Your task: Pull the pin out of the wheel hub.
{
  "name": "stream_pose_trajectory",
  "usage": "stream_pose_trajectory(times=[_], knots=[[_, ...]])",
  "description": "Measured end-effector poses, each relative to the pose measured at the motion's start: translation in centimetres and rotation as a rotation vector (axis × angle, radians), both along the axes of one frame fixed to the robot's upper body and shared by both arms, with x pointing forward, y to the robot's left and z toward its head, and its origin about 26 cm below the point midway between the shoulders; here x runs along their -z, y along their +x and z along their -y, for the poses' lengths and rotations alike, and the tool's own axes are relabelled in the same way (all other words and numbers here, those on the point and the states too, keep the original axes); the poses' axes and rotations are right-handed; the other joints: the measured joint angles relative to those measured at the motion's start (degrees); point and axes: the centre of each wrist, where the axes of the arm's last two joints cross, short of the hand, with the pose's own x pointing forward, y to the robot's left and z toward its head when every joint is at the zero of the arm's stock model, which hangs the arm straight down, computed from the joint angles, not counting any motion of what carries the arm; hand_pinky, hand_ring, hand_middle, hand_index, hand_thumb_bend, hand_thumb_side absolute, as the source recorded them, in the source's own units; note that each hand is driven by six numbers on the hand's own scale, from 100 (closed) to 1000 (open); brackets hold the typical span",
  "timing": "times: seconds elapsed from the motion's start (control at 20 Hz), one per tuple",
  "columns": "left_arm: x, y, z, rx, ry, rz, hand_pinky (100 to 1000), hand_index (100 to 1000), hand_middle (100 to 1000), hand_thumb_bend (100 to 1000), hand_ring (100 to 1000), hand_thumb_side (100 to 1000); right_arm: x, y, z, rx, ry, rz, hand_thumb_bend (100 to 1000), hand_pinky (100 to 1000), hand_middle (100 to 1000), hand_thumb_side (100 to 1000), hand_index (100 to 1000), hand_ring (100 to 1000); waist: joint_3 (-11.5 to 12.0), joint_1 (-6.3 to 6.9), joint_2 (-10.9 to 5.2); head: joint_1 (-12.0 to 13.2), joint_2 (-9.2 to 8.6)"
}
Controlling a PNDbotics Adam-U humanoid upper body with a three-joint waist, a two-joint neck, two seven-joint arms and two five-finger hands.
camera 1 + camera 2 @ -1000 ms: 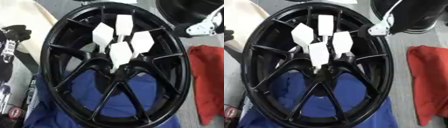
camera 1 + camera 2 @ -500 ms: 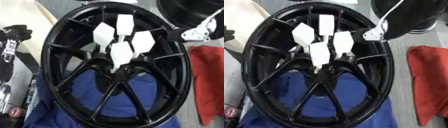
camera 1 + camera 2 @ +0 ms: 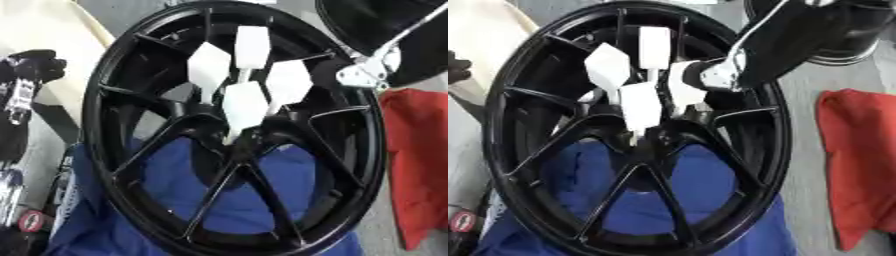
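A: What fills the scene?

B: A black multi-spoke wheel (image 3: 236, 130) lies face up on a blue cloth (image 3: 219, 200), likely there as padding to protect the rim. Four white flat-headed pins (image 3: 245, 107) stand clustered at the hub, their stems converging toward the centre bore (hence the fan shape).

A: Where is the robot hand?

B: The right robot hand (image 3: 724, 75) comes in from the upper right on a black arm. In the right eye view its silver end sits just beside the rightmost white pin (image 3: 684, 90), seemingly lined up to take it. It is open, but I cannot tell whether it touches the pin. The left robot hand is visible too.

A: Anything else?

B: A red cloth (image 3: 420, 160) lies to the right, and the left robot hand (image 3: 26, 85) at the left edge. All pins look seated still, so the pull is not yet done.
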Motion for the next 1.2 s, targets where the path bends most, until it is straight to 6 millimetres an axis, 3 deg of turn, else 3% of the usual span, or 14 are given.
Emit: stream_pose_trajectory(times=[0.45,0.85,1.2], knots=[[0.0,0.0,0.0,0.002,0.001,-0.002,821,753,620,100,783,714,0.4,0.0,-0.4,-0.029,0.005,-0.064,461,717,720,136,807,799,0.2,-0.16,0.26,-0.1,-0.05],[-0.2,0.1,0.1,0.006,-0.001,0.002,821,753,621,100,784,712,0.8,0.1,-0.5,-0.048,-0.009,-0.104,472,726,738,133,803,809,0.0,-0.15,0.44,-0.5,-1.79],[-0.2,0.1,0.1,0.01,0.0,0.005,822,753,621,100,785,712,1.2,0.2,-0.7,-0.048,-0.017,-0.119,467,723,703,108,763,803,0.0,0.0,0.69,-0.7,-1.79]])
